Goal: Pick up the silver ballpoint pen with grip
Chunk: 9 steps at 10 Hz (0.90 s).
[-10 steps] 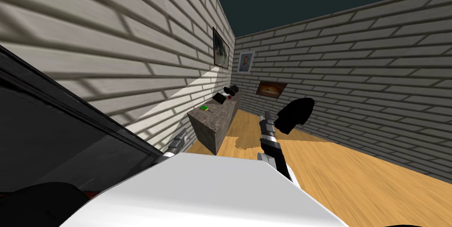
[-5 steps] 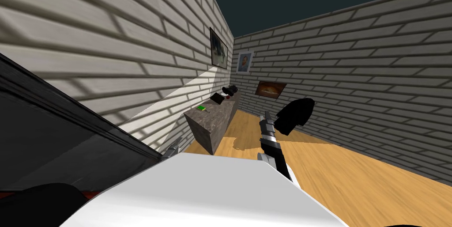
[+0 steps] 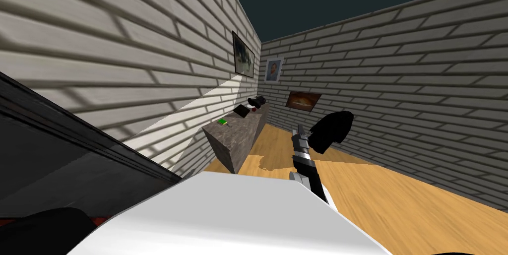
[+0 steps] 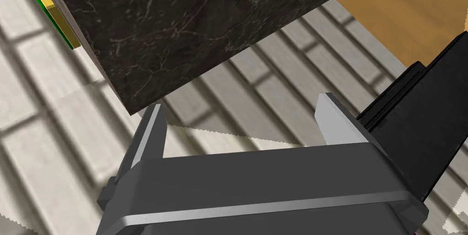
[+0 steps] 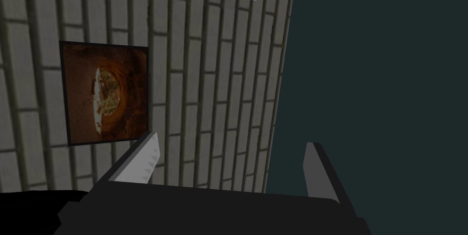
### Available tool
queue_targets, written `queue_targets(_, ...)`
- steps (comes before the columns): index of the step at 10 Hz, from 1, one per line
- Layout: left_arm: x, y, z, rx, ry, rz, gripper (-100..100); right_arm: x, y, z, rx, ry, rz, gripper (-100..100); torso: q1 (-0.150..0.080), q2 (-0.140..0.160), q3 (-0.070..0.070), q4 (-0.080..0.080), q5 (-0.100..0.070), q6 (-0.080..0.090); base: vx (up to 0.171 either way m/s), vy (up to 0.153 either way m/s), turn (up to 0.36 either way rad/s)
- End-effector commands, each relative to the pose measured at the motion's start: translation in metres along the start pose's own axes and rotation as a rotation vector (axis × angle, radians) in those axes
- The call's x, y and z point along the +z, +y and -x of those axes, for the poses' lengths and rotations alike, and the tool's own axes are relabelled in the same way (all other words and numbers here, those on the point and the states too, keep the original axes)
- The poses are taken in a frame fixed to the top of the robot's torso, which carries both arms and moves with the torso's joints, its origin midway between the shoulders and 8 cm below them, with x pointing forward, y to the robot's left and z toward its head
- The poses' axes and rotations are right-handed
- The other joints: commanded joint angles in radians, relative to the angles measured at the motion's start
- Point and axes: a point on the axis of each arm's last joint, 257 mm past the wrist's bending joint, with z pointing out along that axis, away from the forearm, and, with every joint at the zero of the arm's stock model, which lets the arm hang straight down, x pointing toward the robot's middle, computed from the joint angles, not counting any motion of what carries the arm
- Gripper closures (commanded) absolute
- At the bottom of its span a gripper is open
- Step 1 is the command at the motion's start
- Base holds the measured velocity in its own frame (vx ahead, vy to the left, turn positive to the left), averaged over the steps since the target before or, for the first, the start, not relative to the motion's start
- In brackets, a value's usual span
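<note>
Head view: own move since earlier, stone counter (image 3: 238,129) slightly further left; left jaws and right jaws released.

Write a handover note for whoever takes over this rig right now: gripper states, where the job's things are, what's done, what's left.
Left gripper: open, empty, facing the end of the dark stone-patterned counter.
Right gripper: open, empty, raised out in front.
Pen: too small to pick out; probably on that counter, near the green and yellow flat item.
Done: nothing grasped.
Left: drive closer, find the pen, grip it, lift.
</note>
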Motion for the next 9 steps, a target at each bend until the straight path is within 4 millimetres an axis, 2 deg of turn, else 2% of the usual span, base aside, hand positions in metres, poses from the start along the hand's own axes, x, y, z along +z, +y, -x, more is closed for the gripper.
queue_targets(1,-0.022,0.047,0.021,-0.001,-0.016,0.120,-100,0.000,0.000,0.000,0.000,0.000,0.000,0,0.000,0.000,0.000,0.000,0.000,0.000,0.118,-0.188,0.027)
queue_targets(2,-0.025,0.053,0.027,0.018,-0.015,0.136,-100,0.000,0.000,0.000,0.000,0.000,0.000,0,-0.003,-0.002,-0.001,0.000,-0.001,0.000,0.086,-0.161,0.031)
queue_targets(3,-0.041,0.080,0.044,0.028,-0.024,0.211,-100,0.000,0.000,0.000,0.000,0.000,0.000,0,-0.002,-0.001,-0.001,0.000,-0.001,0.000,0.091,-0.176,0.005)
queue_targets(4,-0.042,0.083,0.047,0.033,-0.025,0.218,-100,0.000,0.000,0.000,0.000,0.000,0.000,0,-0.003,-0.002,-0.001,0.000,-0.001,0.000,0.069,-0.131,0.021)
queue_targets(6,-0.081,0.135,0.085,0.046,-0.058,0.369,-100,0.000,0.000,0.000,0.000,0.000,0.000,0,0.001,-0.001,-0.001,0.000,0.000,0.000,0.121,-0.118,0.012)
queue_targets(7,-0.080,0.132,0.090,0.069,-0.051,0.371,-100,0.000,0.000,0.000,0.000,0.000,0.000,0,0.001,-0.005,-0.003,-0.001,0.000,0.000,0.154,-0.098,0.008)
queue_targets(8,-0.098,0.148,0.109,0.081,-0.064,0.430,-100,0.000,0.000,0.000,0.000,0.000,0.000,0,0.002,-0.006,-0.003,-0.001,0.000,0.000,0.143,-0.141,-0.004)
queue_targets(9,-0.100,0.150,0.114,0.091,-0.066,0.439,-100,0.000,0.000,0.000,0.000,0.000,0.000,0,0.000,-0.005,-0.003,-0.001,0.000,0.000,0.122,-0.112,0.015)
